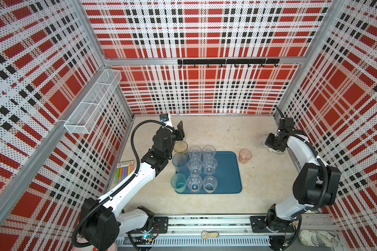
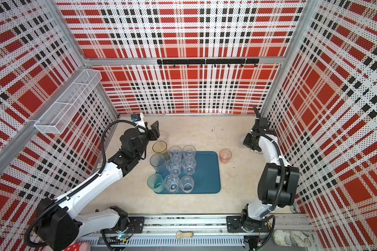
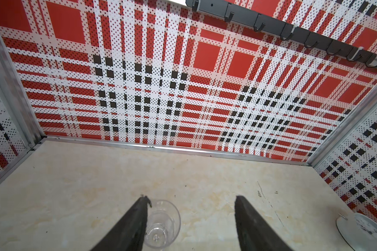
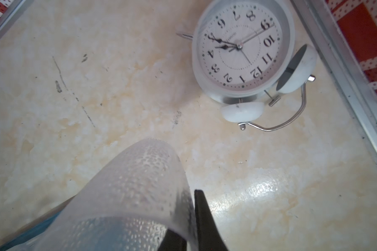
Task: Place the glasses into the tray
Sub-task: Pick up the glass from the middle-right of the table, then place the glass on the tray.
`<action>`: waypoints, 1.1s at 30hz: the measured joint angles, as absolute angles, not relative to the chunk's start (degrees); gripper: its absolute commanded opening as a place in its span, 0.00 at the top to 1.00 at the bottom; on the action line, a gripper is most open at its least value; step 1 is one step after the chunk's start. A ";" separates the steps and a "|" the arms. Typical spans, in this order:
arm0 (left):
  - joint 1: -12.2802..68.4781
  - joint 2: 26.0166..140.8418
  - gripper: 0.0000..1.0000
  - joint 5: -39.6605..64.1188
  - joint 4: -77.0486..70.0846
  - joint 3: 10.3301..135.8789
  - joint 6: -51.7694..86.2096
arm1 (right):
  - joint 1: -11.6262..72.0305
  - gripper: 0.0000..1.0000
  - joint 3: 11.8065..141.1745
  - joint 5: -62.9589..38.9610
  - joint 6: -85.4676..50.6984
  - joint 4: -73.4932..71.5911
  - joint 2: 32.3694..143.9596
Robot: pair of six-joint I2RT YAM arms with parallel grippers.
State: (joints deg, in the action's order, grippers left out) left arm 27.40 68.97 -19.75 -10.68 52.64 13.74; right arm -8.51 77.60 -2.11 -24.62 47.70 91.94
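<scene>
My right gripper (image 4: 183, 210) is pressed together on the wall of a dimpled clear glass (image 4: 135, 191), one finger inside and one outside. It is near the alarm clock (image 4: 242, 50) and well apart from the tray (image 1: 226, 173). My left gripper (image 3: 192, 217) stands spread, with a small clear glass (image 3: 165, 223) beside one finger, not gripped. I read the clock's numerals 1 to 12; its small print is too blurred.

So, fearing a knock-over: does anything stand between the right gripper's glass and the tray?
Yes: the pink glass stands on the table just outside the tray, roughly between it and the right gripper with its dimpled glass. That side of the tray is bare.
</scene>
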 measured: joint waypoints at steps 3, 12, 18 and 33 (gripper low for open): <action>27.40 68.99 0.34 -19.70 -11.18 52.53 13.96 | -3.33 0.95 84.40 0.80 -23.49 52.34 91.94; 27.40 69.10 0.34 -19.46 -12.08 51.24 14.13 | 18.17 0.97 98.13 8.14 -20.67 64.45 96.23; 27.42 69.45 0.34 -18.59 -12.45 51.24 14.35 | 26.59 0.97 96.97 8.34 -20.99 67.61 102.39; 28.40 69.73 0.34 -18.17 -12.43 51.05 15.16 | 28.03 0.95 91.11 5.98 -21.69 63.02 111.02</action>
